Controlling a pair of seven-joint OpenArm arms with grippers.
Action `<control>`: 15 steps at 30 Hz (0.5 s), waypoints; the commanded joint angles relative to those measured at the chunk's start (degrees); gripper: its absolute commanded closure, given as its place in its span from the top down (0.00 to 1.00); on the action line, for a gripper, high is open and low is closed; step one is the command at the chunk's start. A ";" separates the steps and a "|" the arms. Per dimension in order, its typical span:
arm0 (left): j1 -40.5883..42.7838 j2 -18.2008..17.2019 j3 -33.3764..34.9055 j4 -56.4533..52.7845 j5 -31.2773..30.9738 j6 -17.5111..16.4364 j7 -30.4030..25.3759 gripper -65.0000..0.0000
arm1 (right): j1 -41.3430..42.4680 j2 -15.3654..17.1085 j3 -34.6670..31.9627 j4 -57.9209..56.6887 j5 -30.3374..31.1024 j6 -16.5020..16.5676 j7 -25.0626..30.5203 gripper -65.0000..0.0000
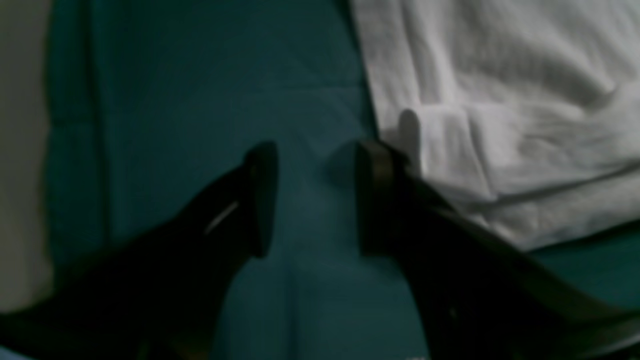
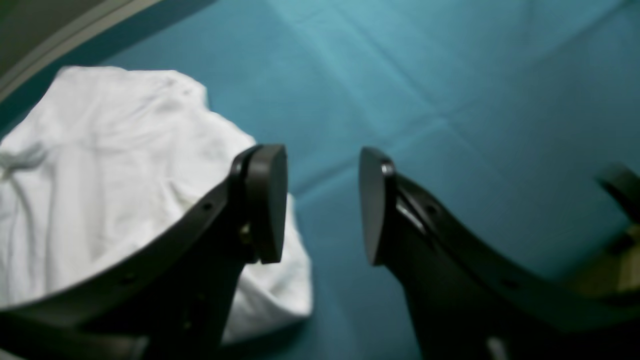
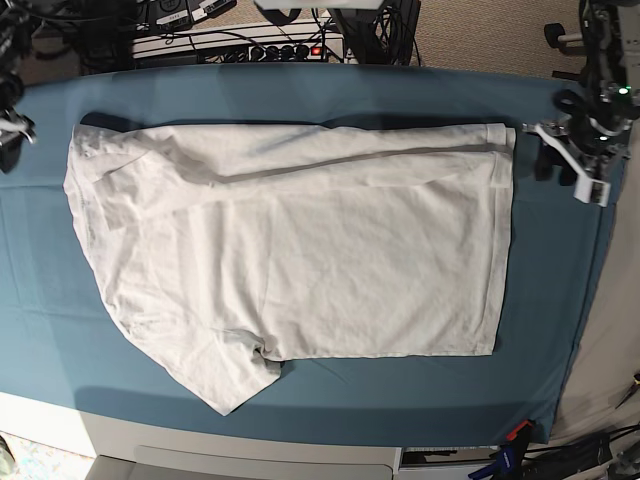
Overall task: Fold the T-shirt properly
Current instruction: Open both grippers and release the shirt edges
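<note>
Table under teal cloth [image 3: 300, 410], white T-shirt [image 3: 300, 250] spread flat on it

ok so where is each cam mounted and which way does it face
Left wrist: on the left arm, looking down past the open left gripper at the shirt hem.
Right wrist: on the right arm, past the open right gripper, shirt beside it.
Base: overhead, facing down; both arms at the cloth's far corners.
All share the shirt.

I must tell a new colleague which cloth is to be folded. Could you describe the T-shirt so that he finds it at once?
Look at the large teal cloth that covers the table. The T-shirt lies spread across its middle, with one sleeve pointing toward the front edge. It is the only white thing there: plain, wrinkled, with no print.
</note>
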 commanded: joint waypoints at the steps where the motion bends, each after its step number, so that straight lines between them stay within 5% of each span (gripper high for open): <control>1: 0.79 -0.96 -1.64 1.38 -1.97 -0.37 -0.22 0.41 | -1.33 0.98 1.51 0.98 2.80 0.42 0.42 0.37; 7: 7.39 -0.94 -4.31 4.33 -11.34 -7.61 1.42 0.41 | -8.39 0.44 1.86 0.96 9.07 3.37 -1.97 0.37; 15: 11.17 -0.90 -4.31 9.42 -13.35 -9.27 2.10 0.41 | -5.51 -1.36 1.86 -3.34 6.10 2.54 -1.09 0.37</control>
